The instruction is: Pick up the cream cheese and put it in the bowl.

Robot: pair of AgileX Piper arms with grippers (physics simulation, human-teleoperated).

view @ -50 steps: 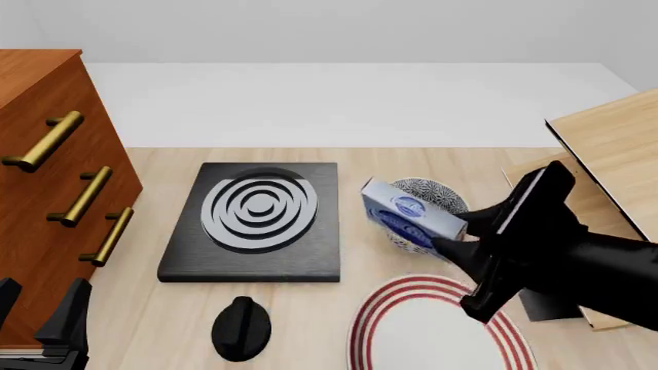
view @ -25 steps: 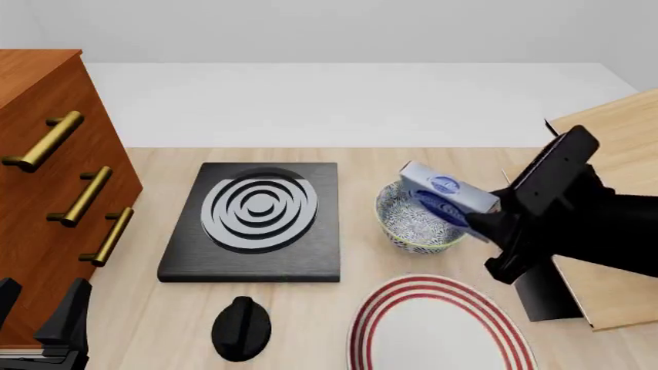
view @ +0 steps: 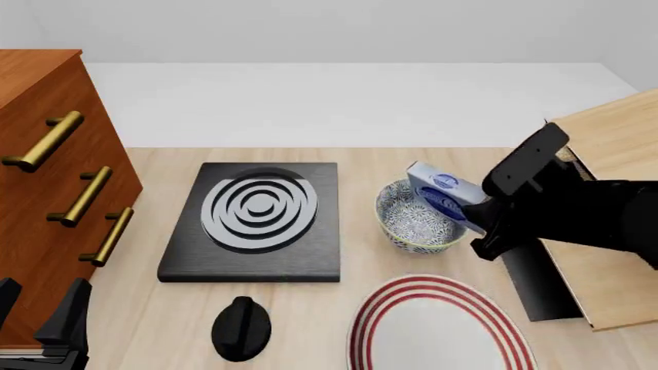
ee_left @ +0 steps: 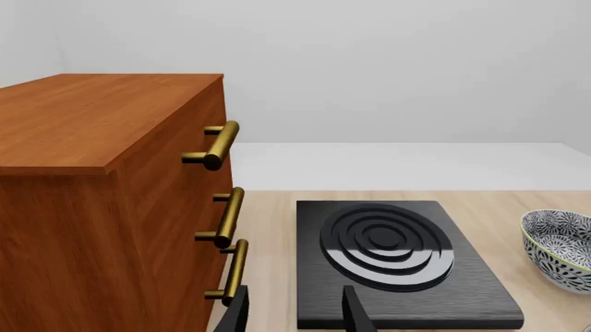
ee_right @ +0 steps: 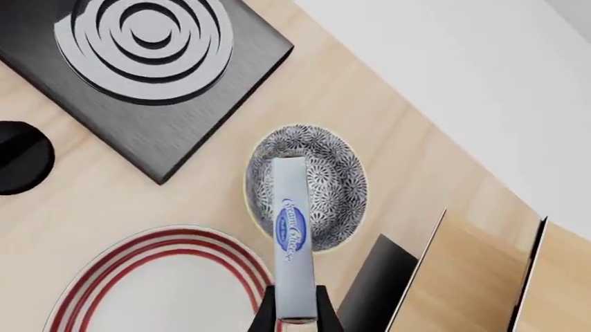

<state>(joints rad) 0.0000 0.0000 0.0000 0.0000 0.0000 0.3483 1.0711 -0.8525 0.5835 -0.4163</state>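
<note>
The cream cheese, a white and pale blue box with a dark blue oval logo, is held tilted over the right side of the speckled bowl. My right gripper is shut on its near end. In the right wrist view the box lies lengthwise across the bowl, pinched between my fingers. My left gripper rests low at the near left, fingers apart and empty. In the left wrist view its fingertips show, with the bowl at the frame edge.
A black burner slab with silver rings lies left of the bowl. A black knob and a red-striped white plate sit nearer. A wooden drawer cabinet with brass handles stands at left. A light wooden box stands at right.
My right gripper carried the cream cheese from the bowl's near left, up and right, and now holds it slightly lower over the bowl's right side. The left arm has not moved.
</note>
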